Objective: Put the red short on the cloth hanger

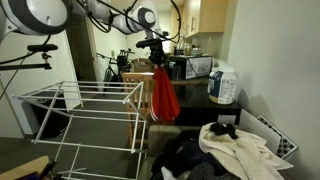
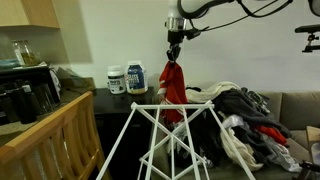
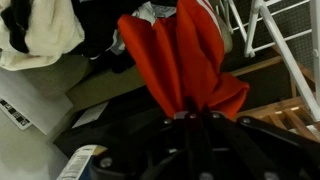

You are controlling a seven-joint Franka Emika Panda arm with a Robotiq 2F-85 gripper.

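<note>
Shorts [image 1: 165,95]: you are carrying the red fabric shorts bunched at their top, and they are dangling free in the air in both exterior views [image 2: 175,85]. In the wrist view [image 3: 185,60] they are fanning out below the pinch.
Jaws: they are clenching the gathered top of the shorts, and nothing else is holding the cloth up.
Rack [image 1: 80,105]: the white wire drying rack is standing unfolded just beside the hanging shorts. No bar is carrying them yet, and whether the hem is brushing a bar you cannot tell.
Stage: the pickup and lift are looking finished. What you are facing, by my reading, is bringing the shorts over a bar, lowering until they are draping on both sides, then letting go.
Counter [image 2: 105,98]: the dark counter is carrying a white lidded plastic tub [image 2: 117,80] and a blue-labelled plastic tub [image 2: 137,78] side by side. Both are sitting closed, so their contents are hidden.
Laundry [image 1: 235,140]: the loose pile of mixed clothes is lying near the rack, in no basket that is showing.
</note>
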